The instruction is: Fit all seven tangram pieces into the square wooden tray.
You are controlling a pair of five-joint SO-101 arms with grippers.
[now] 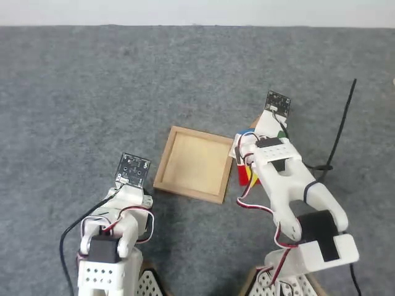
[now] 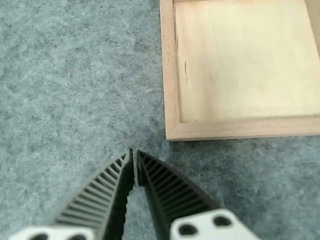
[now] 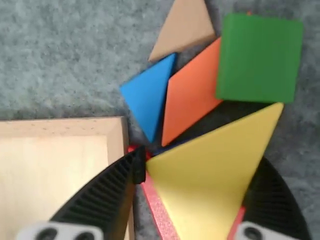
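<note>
— Tangram pieces heaped just right of tray; nothing in tray yet. Step?
— First pick, by the look of it: right end effector spread wide, closing on yellow triangle, above red piece.
— Left end effector?
— Pinched together, holding nothing, beside tray's near left corner.
— Next?
— Probably carry left over rim, then lower flat into a corner.

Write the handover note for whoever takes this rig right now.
Left gripper: shut, holding nothing, over the carpet near a corner of the tray.
Right gripper: jaws closing on the yellow triangle, just off the tray's edge, with the red piece under it.
Blue triangle, orange piece, green square and tan triangle: clustered on the carpet beside the tray.
Done: no piece placed in the tray.
Left: all seven pieces.
</note>
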